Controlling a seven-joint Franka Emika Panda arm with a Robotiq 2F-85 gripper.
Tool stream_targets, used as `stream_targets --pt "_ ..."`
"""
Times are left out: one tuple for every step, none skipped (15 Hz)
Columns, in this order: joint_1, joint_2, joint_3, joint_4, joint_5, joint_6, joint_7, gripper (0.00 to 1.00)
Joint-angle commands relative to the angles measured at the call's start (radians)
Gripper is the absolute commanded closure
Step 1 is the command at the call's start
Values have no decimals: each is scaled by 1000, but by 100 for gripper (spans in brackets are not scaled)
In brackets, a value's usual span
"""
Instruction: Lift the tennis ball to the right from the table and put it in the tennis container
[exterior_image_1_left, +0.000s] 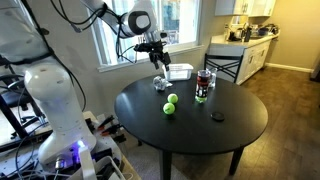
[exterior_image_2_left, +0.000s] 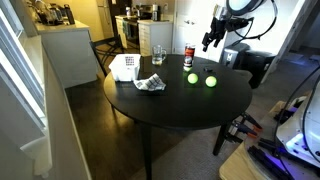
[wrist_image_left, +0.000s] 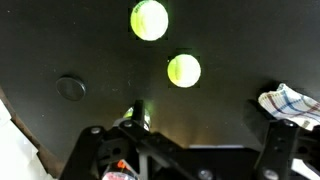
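Above a round black table (exterior_image_1_left: 240, 125), a robot gripper (exterior_image_1_left: 156, 55) hangs clear of everything, its fingers (wrist_image_left: 278, 135) spread wide with nothing between them. Two identical yellow-green balls lie just beside each other near the table's middle, as both exterior views show. In the wrist view one ball (wrist_image_left: 184, 70) sits to the right and nearer the gripper, with the other ball (wrist_image_left: 150, 20) beyond it. The nearer one is probably the one the task means, though looks alone do not settle it.

The container (exterior_image_1_left: 203, 85), dark red above and clear below, stands upright apart from both. A white tray (exterior_image_1_left: 180, 71), a crumpled cloth (exterior_image_1_left: 160, 83) and a small dark disc (exterior_image_1_left: 217, 116) share the table. The ball is not yet picked up.

The ball should be light. Its fuzzy felt cover should give the fingers grip, and its springy shell should yield slightly under pressure. It will likely roll if nudged. The best hold looks to be straight down, with the fingers on opposite sides at the widest girth and turned so neither touches its neighbour. The container looks only slightly wider than a ball, so the release calls for close centring over its mouth. A knock could tip it.
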Motion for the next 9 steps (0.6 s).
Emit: stream_targets --pt "-5 83 -28 40 17 5 -18 0" --pt "-2 89 -32 50 26 -18 -12 0" --pt "1 95 -35 59 33 -37 -5 0" --pt "0 77 -33 33 9 -6 -2 0" --pt "0 88 -35 41 11 -10 -2 0" --pt "0 94 -35 47 11 -12 -2 0" --pt "1 96 -35 50 11 -13 -2 0" --pt "1 97 -35 51 12 -14 -2 0" --pt "1 97 -35 51 12 -14 -2 0"
